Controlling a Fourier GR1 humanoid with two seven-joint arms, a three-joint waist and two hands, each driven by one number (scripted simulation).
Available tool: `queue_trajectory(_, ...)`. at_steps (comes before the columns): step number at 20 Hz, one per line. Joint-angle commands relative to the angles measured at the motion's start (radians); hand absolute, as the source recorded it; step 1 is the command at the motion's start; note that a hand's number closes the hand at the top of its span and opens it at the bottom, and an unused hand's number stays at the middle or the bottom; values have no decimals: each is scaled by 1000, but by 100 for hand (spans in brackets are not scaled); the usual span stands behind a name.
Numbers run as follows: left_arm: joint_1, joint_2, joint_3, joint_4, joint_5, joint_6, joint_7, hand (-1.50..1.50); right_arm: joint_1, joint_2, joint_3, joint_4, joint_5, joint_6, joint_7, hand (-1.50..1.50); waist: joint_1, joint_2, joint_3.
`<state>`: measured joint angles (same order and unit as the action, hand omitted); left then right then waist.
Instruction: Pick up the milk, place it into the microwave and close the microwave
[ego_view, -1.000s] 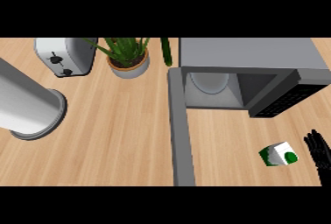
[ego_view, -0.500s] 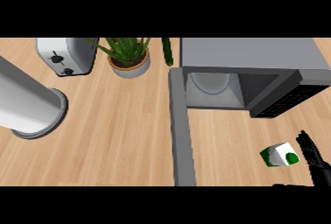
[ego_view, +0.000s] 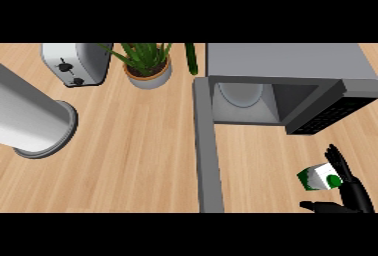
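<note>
Milk (ego_view: 319, 177) is lying tilted on the desk (ego_view: 140, 155), its top seemingly pointing left; right hand (ego_view: 350, 191) is spreading around it, fingers straight, thumb below.

The wooden surface (ego_view: 133, 150) carries one microwave (ego_view: 284, 65), which has one door (ego_view: 328, 112) swung open and one round plate (ego_view: 240, 92) inside it. There is one milk carton (ego_view: 319, 177), white with green markings. One toaster (ego_view: 74, 62) stands at the back, and beside it one potted plant (ego_view: 148, 65). One large grey cylinder (ego_view: 29, 117) shows at the left. One black hand (ego_view: 347, 192) shows at the lower right. One slim green object (ego_view: 193, 57) stands near the microwave, too small to tell what it is.
</note>
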<state>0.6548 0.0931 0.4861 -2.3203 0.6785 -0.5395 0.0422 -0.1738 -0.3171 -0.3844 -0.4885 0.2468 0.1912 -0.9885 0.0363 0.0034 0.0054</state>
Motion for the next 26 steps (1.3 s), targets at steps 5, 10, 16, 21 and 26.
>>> queue_trajectory(5, 51, 4, 1, -114, 123, -24, 11, -150, -88, 0, 7, 112, -20, 110, -110, 150, 3, 0, 1)
queue_trajectory(10, 46, 41, 40, -70, 176, -16, 12, -150, -86, 9, 31, 154, 2, 88, -184, 150, 3, 2, 1)
queue_trajectory(16, 4, 52, 24, -73, 168, 26, 33, -150, -170, 155, 41, 150, 7, -99, -152, 150, -10, 3, -1)
queue_trajectory(21, 77, 9, 14, -117, 157, -14, 24, -150, -252, 227, 16, 165, -23, -119, -145, 150, 2, 2, -1)
queue_trajectory(26, 98, 50, 88, -71, 262, -50, 16, -150, -311, 263, 53, 173, 3, -144, -101, 150, -4, -1, -3)
